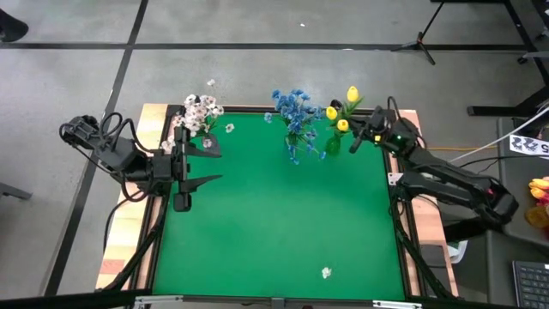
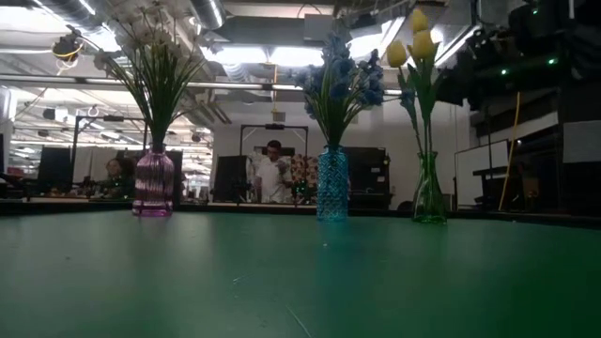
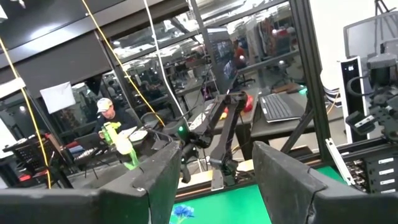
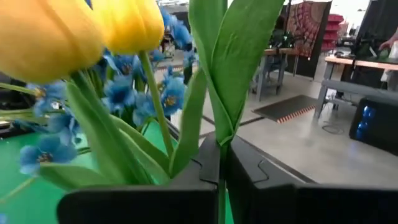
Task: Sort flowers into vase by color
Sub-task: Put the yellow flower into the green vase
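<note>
With whites (image 2: 155, 38) and blues (image 2: 340, 80) in vases, our right gripper (image 4: 221, 177) pinches the last tulip (image 4: 127, 22) stem; left gripper (image 1: 199, 163) gapes empty.

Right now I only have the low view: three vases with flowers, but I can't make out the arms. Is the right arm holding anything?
Observer: Yes. In its wrist view, the right arm has its jaws shut on a green stalk among the yellow tulips.
Operator: And the left arm?
Observer: The left arm sits at the table's left edge beside the white flowers, jaws open, holding nothing.
Operator: Anything loose on the mat?
Observer: From above, a loose white blossom lies near the front edge.
</note>
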Tool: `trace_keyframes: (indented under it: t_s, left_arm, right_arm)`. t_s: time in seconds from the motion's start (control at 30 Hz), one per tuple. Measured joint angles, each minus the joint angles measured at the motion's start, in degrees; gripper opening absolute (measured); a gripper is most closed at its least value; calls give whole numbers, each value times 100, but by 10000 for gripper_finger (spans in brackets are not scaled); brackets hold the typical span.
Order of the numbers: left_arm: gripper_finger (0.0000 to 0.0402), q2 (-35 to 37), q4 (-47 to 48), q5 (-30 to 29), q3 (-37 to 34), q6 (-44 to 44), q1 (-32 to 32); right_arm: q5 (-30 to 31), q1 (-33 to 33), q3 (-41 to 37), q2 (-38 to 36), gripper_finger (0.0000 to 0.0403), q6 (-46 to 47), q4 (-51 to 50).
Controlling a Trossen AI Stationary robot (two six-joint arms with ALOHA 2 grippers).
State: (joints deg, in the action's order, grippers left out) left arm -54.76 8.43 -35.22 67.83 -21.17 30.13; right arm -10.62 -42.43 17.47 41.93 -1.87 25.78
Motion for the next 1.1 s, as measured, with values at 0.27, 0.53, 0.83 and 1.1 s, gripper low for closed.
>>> trace_keyframes:
  t_s: [0.27, 0.53, 0.83, 1.1]
  left_arm:
    - [196, 0, 0, 0, 2, 4, 0]
    - [196, 0, 0, 0, 2, 9, 0]
    - [196, 0, 2, 2, 2, 21, 2]
    - [196, 136, 197, -29, 4, 241, 2]
  right_arm:
    - [312, 2, 0, 210, 47, -5, 0]
    - [326, 2, 0, 197, 97, -10, -190]
    - [-70, 2, 0, 78, 109, -296, -245]
    - [-101, -9, 0, -521, 127, -490, -930]
